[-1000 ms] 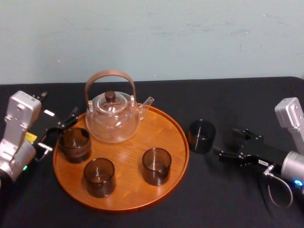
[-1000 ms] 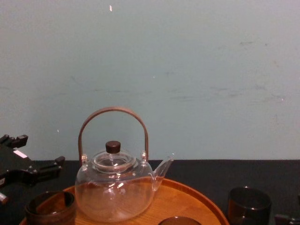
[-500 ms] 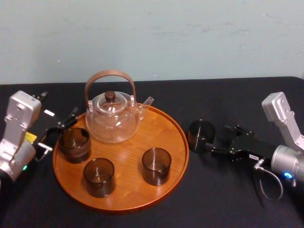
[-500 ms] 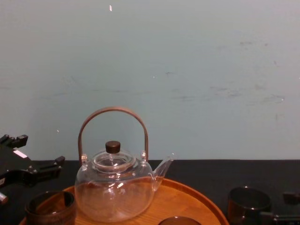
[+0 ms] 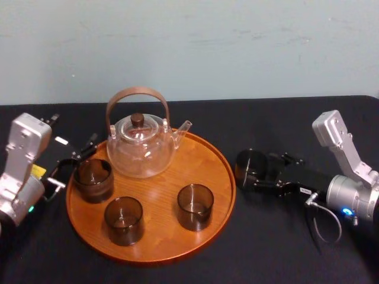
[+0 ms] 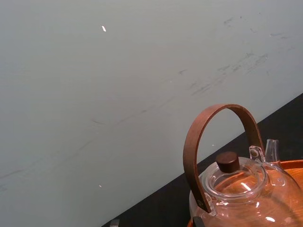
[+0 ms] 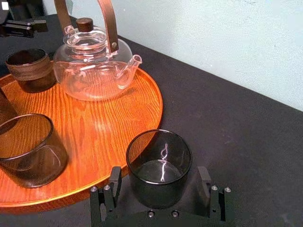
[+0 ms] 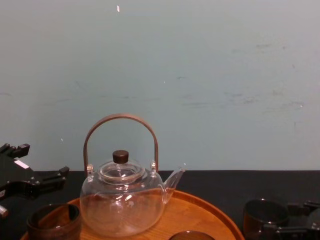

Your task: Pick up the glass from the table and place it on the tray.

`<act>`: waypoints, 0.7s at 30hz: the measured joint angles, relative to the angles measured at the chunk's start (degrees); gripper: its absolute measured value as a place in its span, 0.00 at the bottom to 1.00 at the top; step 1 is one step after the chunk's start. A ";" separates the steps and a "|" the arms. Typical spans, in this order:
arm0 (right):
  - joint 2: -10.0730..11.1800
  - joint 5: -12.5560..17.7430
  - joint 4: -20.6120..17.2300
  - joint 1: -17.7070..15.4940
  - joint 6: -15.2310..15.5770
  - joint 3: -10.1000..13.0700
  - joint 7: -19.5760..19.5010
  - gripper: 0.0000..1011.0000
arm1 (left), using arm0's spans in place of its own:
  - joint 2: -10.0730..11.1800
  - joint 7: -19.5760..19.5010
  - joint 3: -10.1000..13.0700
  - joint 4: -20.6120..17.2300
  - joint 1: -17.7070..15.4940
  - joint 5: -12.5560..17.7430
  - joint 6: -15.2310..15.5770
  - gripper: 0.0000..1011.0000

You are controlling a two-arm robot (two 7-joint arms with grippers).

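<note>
- Brown-tinted glass (image 7: pixel 159 163) sits upright, dead between the jaws of the right gripper (image 7: pixel 159 176). One finger flanks each side of its wall. They are spread, with a sliver of gap showing on both sides in the right wrist view, so nothing is pinched yet.
- Its long axis runs straight up, square to the line the jaws close along. The mouth faces up and the fingers stand around the middle of the wall.
- It stands on the table (image 5: pixel 278 121), on plain black cloth. Just past the fingertips comes the rim of the tray (image 7: pixel 94 127), very close to the glass and perhaps touching it; the angle makes that hard to call.
- Right arm is plainly the nearer one. The left gripper (image 5: pixel 74 163) hangs off beyond the tray, on the side farthest from these jaws, fingers apart and holding nothing.
- Surface call: a smooth glass wall, likely slick, so a centred, firm squeeze looks like what counts.
- Room: ahead of the jaws the tray carries a teapot (image 5: pixel 141 145) at the back and three more glasses. The nearest of them (image 5: pixel 195 206) sits ahead and off to one side. Bare wood between it and the teapot, straight beyond the fingertips, looks like the free landing spot once the glass clears the low rim.
</note>
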 joint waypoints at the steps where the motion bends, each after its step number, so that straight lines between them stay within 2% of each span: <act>1: -0.11 -0.06 0.21 0.19 0.00 -0.09 0.02 0.99 | 0.00 0.00 0.00 0.00 0.00 0.00 0.00 0.99; 21: -3.00 -1.33 5.61 4.62 0.07 -2.07 0.99 0.99 | 0.00 0.00 0.00 0.00 0.00 0.00 0.00 0.99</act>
